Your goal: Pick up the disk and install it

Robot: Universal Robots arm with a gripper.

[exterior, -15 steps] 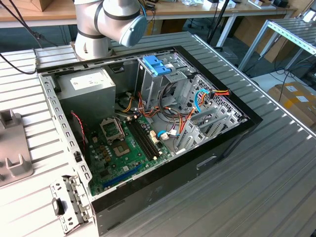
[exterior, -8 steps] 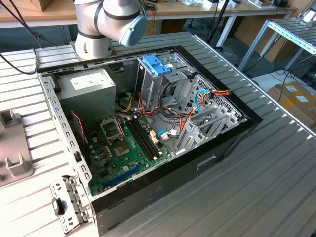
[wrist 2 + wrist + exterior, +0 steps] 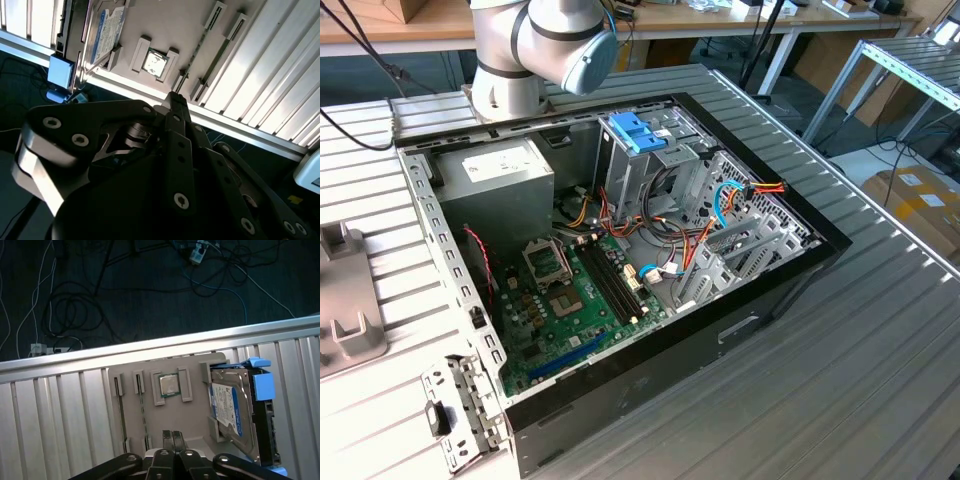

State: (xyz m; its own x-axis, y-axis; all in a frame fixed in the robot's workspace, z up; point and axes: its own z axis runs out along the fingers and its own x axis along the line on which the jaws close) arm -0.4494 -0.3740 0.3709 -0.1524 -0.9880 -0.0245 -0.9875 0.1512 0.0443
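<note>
Pincer (image 3: 172, 436) hangs above the grey holder (image 3: 190, 415), clenched w/ nothing in it; tips are pressed together in both wrist views. The disk (image 3: 232, 407) sits in the holder's end bay, off to one side of the pincer & apart from it. It looks propped at a tilt, labelled face showing, w/ the light-blue bracket (image 3: 262, 385) wrapping its outer edge.

Handling, my guess: metal body, stiff, fairly weighty, smooth faces so prob. slippery under a pinch. Delicate inside, so no knocks. The plastic rails look bendy, and squeezing those alone could let it twist. Across the metal body near mid-length seems the safer hold, so it doesn't droop.

Around it: a processor chip (image 3: 169, 385) in the holder's middle pocket, just beside the disk's bay, & thin slots further over, contents too slim to tell. The bay walls hug the disk's lower end, so there's little room down there.

In the exterior view the open PC case (image 3: 720, 330) lies on the ribbed surface (image 3: 880, 380), w/ power supply (image 3: 500, 175), motherboard (image 3: 570, 310), a blue paddle-tab piece (image 3: 638, 130) & the drive cage (image 3: 740, 250). Red/orange cables (image 3: 705, 235) are strung across the cage area, which looks like the main obstruction
</note>
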